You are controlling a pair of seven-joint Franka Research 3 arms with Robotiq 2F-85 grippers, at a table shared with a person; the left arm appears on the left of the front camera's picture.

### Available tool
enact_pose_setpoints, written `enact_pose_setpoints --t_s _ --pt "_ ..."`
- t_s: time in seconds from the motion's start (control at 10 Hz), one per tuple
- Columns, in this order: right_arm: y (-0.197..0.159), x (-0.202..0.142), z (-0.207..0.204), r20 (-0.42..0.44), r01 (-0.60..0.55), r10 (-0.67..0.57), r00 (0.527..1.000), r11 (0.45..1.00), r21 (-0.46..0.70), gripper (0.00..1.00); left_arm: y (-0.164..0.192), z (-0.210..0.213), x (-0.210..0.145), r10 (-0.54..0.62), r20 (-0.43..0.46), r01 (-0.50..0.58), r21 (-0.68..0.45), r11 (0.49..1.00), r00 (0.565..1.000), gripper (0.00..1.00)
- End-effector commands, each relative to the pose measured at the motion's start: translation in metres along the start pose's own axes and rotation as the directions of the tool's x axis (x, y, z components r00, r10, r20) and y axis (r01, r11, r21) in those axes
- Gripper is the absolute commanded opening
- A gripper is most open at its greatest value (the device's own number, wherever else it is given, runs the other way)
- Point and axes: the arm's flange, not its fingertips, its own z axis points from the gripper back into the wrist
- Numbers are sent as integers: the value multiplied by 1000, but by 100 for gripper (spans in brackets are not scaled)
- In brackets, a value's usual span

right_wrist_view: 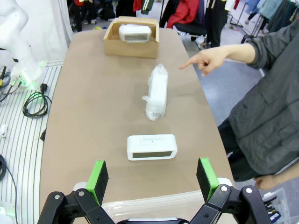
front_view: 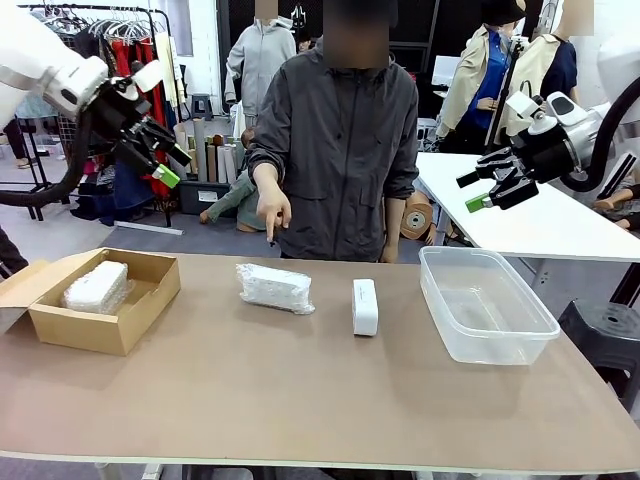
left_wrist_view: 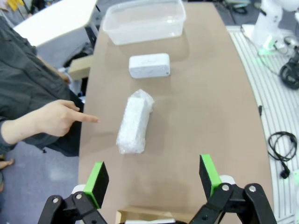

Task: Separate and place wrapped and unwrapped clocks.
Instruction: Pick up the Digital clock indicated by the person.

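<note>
Lying crinkled, bubble-wrapped clock (front_view: 275,288) beside smooth white bare clock (front_view: 365,306).

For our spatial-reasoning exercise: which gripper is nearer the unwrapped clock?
Right. The right gripper hangs above the clear tub beside the unwrapped clock; the left gripper hangs above the cardboard box, a wrapped clock lying between.

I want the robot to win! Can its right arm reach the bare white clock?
Probably yes: the open right gripper hangs high, and nothing covers the smooth white rounded plastic clock beside the clear plastic tub.
</note>
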Motion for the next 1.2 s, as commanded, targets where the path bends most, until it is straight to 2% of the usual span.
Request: enact_pose_setpoints --t_s 0.0,0.4,0.6,0.7,0.9,1.1 --pt "2 2 0 2 -4 4 1000 1000 0 100 19 -17 14 6 -113 -9 -26 1000 994 100" --pt "2 2 0 2 -4 4 1000 1000 0 100 34 -85 43 -20 -314 19 -5 1000 949 100" --pt "2 2 0 2 -4 4 1000 1000 0 100 37 -114 48 -49 -356 60 19 998 933 100" --pt "2 2 0 2 -4 4 1000 1000 0 100 39 -130 48 -60 -408 83 40 996 911 100" --pt "2 2 0 2 -4 4 1000 1000 0 100 40 -159 43 -94 -440 95 -21 995 893 100" --pt "2 2 0 2 -4 4 1000 1000 0 100 46 -180 35 -174 -481 159 -71 985 859 100"
